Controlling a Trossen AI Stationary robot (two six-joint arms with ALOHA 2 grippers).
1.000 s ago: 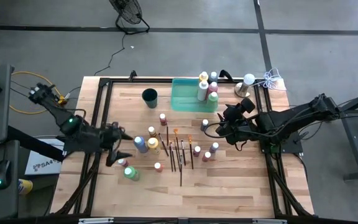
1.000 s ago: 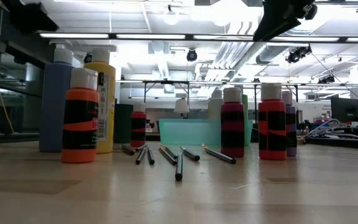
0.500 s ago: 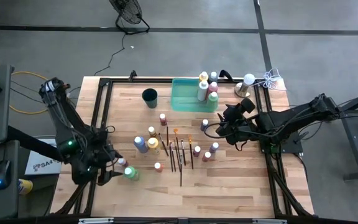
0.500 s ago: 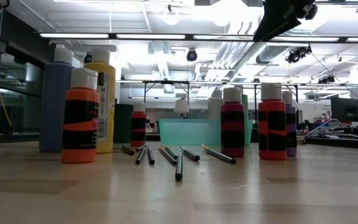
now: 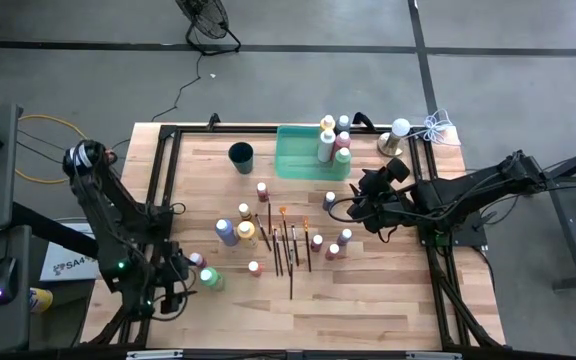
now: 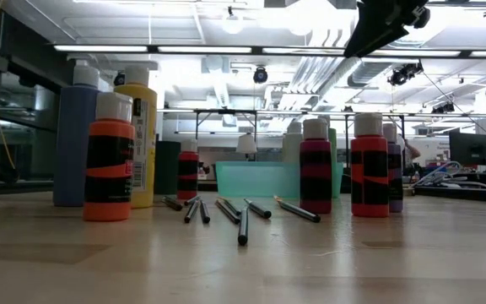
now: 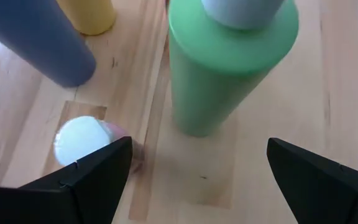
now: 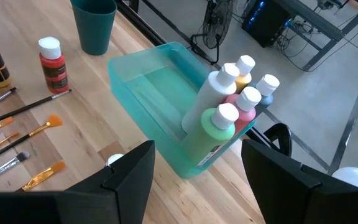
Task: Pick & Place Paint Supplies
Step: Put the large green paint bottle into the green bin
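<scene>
Since a second ago the left arm has swung from beside the blue bottle toward the desk's near-left corner, and the left hand (image 5: 173,285) now sits low there with its fingers (image 7: 86,180) spread wide and empty. Just ahead of it stands the green bottle (image 7: 219,68), its pale cap cut off by the edge of the left wrist view; it stands between the two fingertips' lines but beyond them, not touched. A small pink bottle with a white cap (image 7: 82,140) stands close against one finger, its body mostly hidden by it. Farther off, the blue bottle (image 7: 39,40) and a yellow bottle (image 7: 89,15) are each cut off at the frame edge.

From above, the left hand itself is hard to make out under the dark arm. The paintbrushes (image 5: 288,245) lie loose mid-desk, among more small bottles, well apart from either hand.

The right hand (image 5: 356,208) has not moved: it hovers near the desk's right side, fingers (image 8: 129,177) parted and holding nothing. Before it lies the green tray (image 8: 145,87) with several bottles (image 8: 225,121) standing at one end, and the dark cup (image 8: 95,25) beyond it.
</scene>
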